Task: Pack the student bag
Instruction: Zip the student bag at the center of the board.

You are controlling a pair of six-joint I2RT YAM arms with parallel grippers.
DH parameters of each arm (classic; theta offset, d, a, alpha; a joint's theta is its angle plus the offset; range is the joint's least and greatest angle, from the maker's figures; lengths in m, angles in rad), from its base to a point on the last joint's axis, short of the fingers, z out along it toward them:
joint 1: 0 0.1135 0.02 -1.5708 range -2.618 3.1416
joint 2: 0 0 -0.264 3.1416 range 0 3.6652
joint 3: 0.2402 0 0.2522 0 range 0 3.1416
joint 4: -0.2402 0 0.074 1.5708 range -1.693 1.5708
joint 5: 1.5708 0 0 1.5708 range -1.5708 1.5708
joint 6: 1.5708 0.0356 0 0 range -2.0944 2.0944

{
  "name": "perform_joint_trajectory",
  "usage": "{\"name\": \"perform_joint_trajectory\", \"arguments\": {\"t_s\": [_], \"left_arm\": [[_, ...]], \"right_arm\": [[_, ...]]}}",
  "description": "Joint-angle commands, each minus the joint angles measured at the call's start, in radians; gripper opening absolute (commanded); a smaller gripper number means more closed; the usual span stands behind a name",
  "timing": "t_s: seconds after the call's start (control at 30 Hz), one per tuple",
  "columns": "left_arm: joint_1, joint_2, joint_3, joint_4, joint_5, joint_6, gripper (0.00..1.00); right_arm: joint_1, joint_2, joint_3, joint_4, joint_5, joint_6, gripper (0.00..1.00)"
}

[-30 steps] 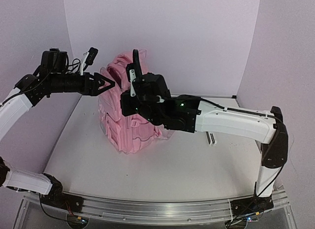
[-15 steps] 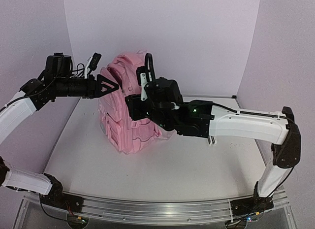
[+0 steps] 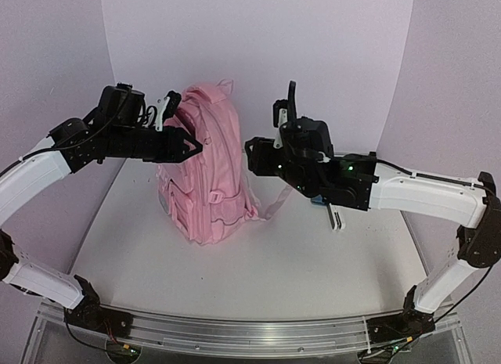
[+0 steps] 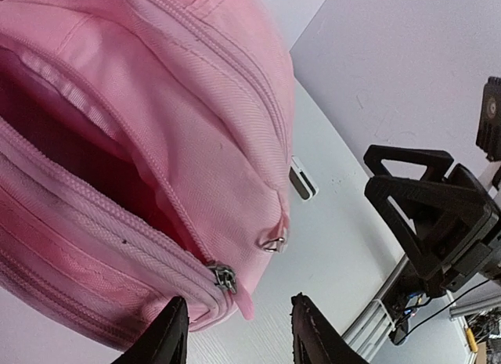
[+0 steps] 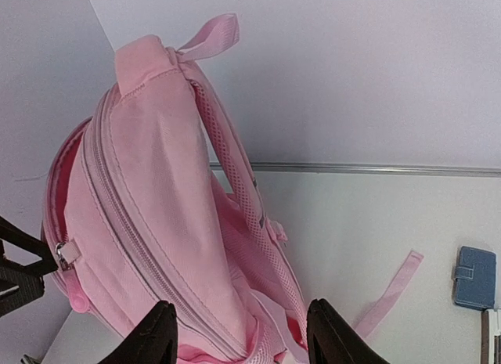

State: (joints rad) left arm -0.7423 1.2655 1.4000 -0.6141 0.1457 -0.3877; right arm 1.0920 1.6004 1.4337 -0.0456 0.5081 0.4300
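Note:
The student bag (image 3: 205, 176) stands upright on the table, pink, its front pockets facing the near left. In the left wrist view its main compartment (image 4: 70, 137) gapes open, and a metal zip slider with a pink tab (image 4: 223, 278) hangs at the end of the opening. My left gripper (image 3: 196, 145) is at the bag's upper left side. It is open (image 4: 239, 336), with the tab just beyond its tips and nothing held. My right gripper (image 3: 248, 156) hovers open to the right of the bag, apart from it (image 5: 243, 336), facing the bag's side and shoulder straps (image 5: 258, 215).
A small blue pouch (image 5: 476, 277) and a white object (image 5: 491, 333) lie on the table right of the bag, under my right arm (image 3: 391, 188). A loose pink strap (image 5: 387, 293) trails toward them. White walls close in behind and on both sides.
My right gripper opened, left the bag's upper front and drew back to the right. The bag stayed upright. My left gripper moved right to the bag's side, its jaws narrowing.

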Motion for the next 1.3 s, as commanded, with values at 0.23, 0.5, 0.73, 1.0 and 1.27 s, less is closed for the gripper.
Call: {"name": "perform_joint_trajectory", "arguments": {"t_s": [0.23, 0.5, 0.73, 1.0, 1.27], "left_arm": [[0.003, -0.045, -0.117, 0.162, 0.09, -0.334, 0.41], [0.003, -0.037, -0.15, 0.241, 0.131, -0.373, 0.38], [0.004, -0.027, -0.167, 0.292, 0.152, -0.407, 0.35], [0.003, -0.029, -0.173, 0.306, 0.179, -0.423, 0.26], [0.003, -0.047, -0.172, 0.218, 0.17, -0.441, 0.27]], "right_arm": [[0.008, -0.022, -0.038, 0.025, -0.033, 0.065, 0.56], [0.009, -0.037, -0.061, 0.032, -0.03, 0.071, 0.56], [0.01, -0.045, -0.076, 0.034, -0.026, 0.073, 0.56], [0.009, -0.048, -0.087, 0.036, -0.02, 0.073, 0.56], [0.009, -0.053, -0.093, 0.036, -0.015, 0.072, 0.57]]}}
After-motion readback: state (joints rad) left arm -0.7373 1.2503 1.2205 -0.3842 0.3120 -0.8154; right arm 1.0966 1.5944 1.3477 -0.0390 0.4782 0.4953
